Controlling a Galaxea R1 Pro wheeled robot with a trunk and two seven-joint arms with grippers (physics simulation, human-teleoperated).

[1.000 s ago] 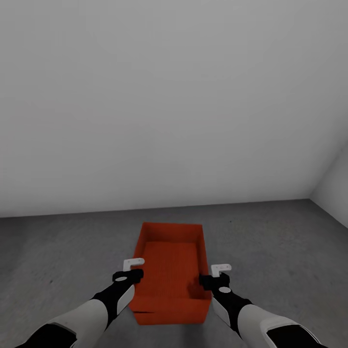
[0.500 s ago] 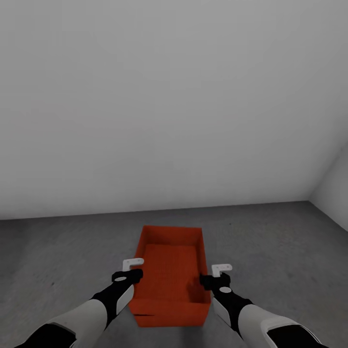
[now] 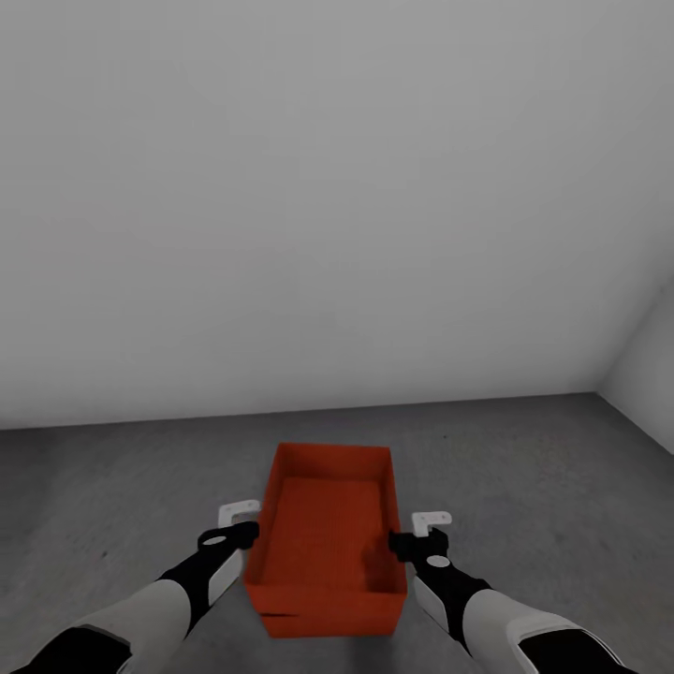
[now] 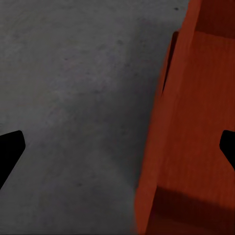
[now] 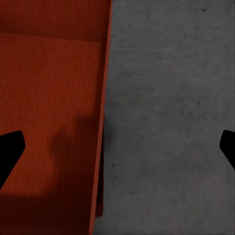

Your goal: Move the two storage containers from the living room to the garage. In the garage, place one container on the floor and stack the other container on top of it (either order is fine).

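Orange-red rectangular plastic bin (image 3: pixel 328 548) on dark grey concrete floor (image 3: pixel 543 468), long axis pointing away, between both tools. Left tool (image 3: pixel 234 524) just beside, right tool (image 3: pixel 423 531) at rim; both wide open, empty.

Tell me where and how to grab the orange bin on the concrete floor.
Grip the storage container by its two long side walls, one gripper per side, coming from above. It is lidless and thin-walled, and the left gripper and right gripper are already open at those rims.
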